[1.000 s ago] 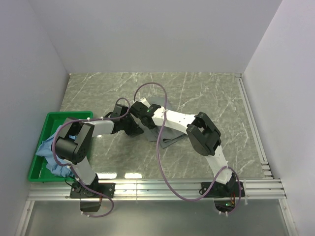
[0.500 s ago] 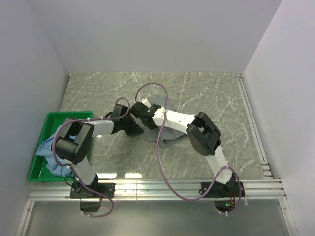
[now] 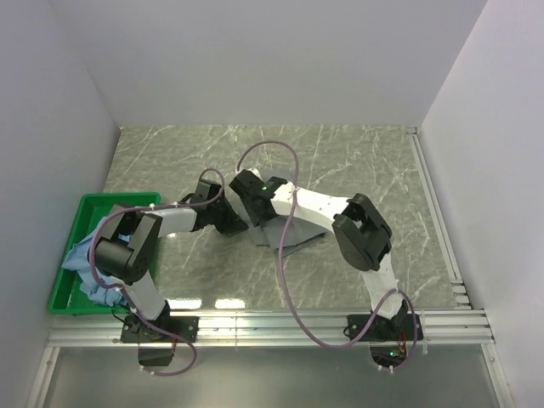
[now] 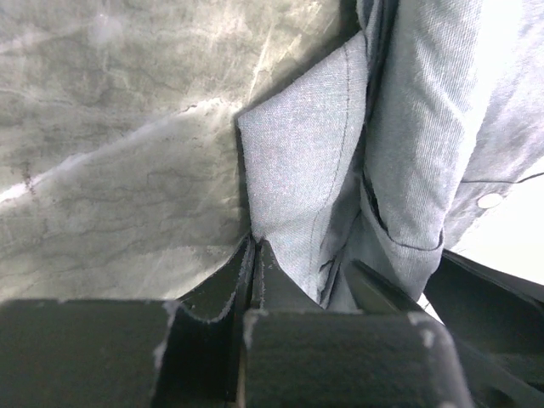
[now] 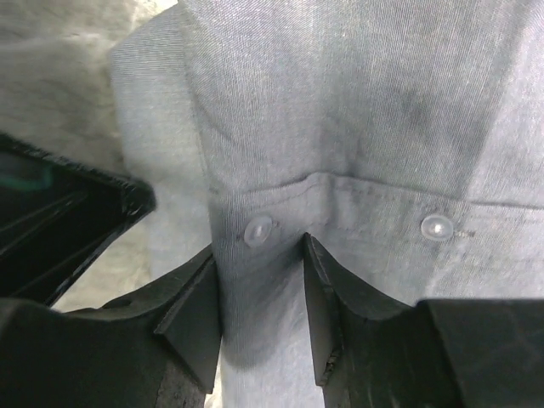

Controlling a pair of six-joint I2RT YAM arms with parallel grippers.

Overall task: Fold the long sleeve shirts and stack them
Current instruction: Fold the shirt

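Observation:
A grey-green long sleeve shirt (image 3: 297, 239) lies partly folded mid-table, mostly hidden under both arms. My left gripper (image 3: 236, 223) is shut on a corner of its cloth (image 4: 297, 161), which is pinched at the fingertips (image 4: 254, 246). My right gripper (image 3: 253, 211) hovers over the shirt's button placket (image 5: 340, 204). Its jaws stand apart, with a strip of the cloth lying between them (image 5: 260, 246) and a button (image 5: 257, 229) just beyond the tips. A light blue long sleeve shirt (image 3: 89, 255) is bunched in the bin at the left.
The green plastic bin (image 3: 61, 299) sits at the table's near-left corner, against the left wall. White walls close in the marble table (image 3: 365, 161) on three sides. A metal rail (image 3: 323, 327) runs along the near edge, and purple cables (image 3: 280, 280) loop over the arms.
My right gripper's jaws have spread apart off the cloth, and that arm has shifted slightly farther back. The left gripper stays shut on the shirt corner.

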